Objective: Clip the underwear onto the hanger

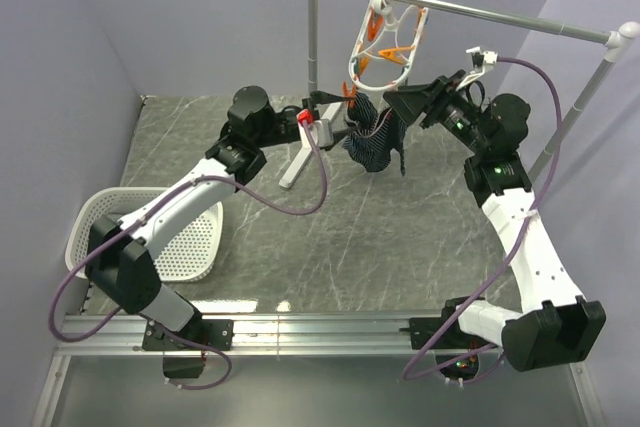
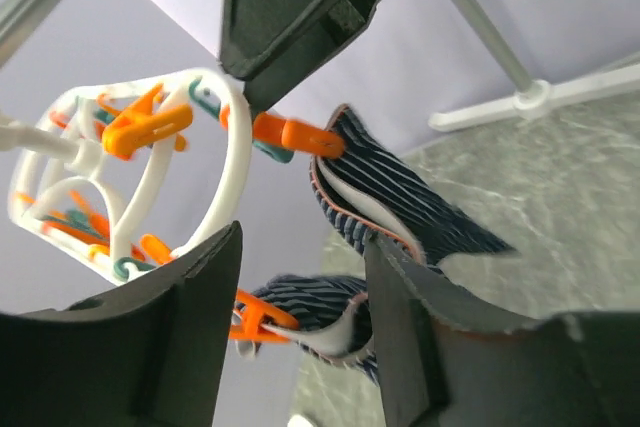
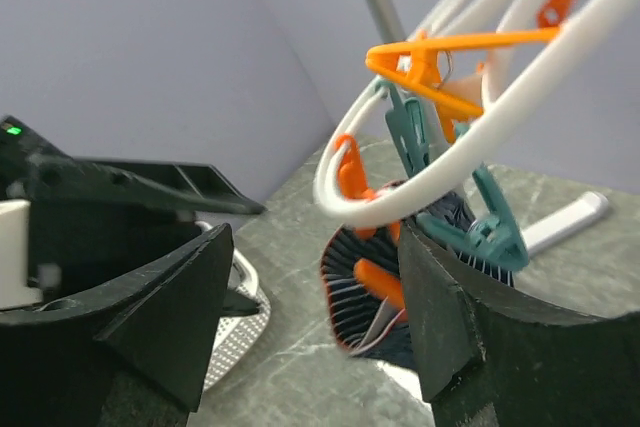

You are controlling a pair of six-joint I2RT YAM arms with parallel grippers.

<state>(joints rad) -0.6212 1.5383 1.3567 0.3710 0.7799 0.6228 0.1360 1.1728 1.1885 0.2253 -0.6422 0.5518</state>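
Note:
The white oval hanger [image 1: 388,32] hangs by its hook from the rail, with orange and teal pegs dangling from it. Below it the dark striped underwear [image 1: 375,142] hangs from orange pegs [image 2: 262,322], above the table. My left gripper [image 1: 345,119] is just left of the cloth. In the left wrist view the left gripper [image 2: 303,247] is open, and the underwear [image 2: 400,197] and hanger ring [image 2: 225,177] lie beyond its fingers. My right gripper [image 1: 392,105] is close on the right. It [image 3: 315,237] stands open, holding nothing, with the underwear [image 3: 365,287] and hanger [image 3: 440,172] past its fingertips.
A grey metal rail stand [image 1: 470,9] spans the back of the table, and its white foot [image 1: 297,162] rests on the marble top behind the left wrist. A white perforated basket [image 1: 150,232] sits at the table's left edge.

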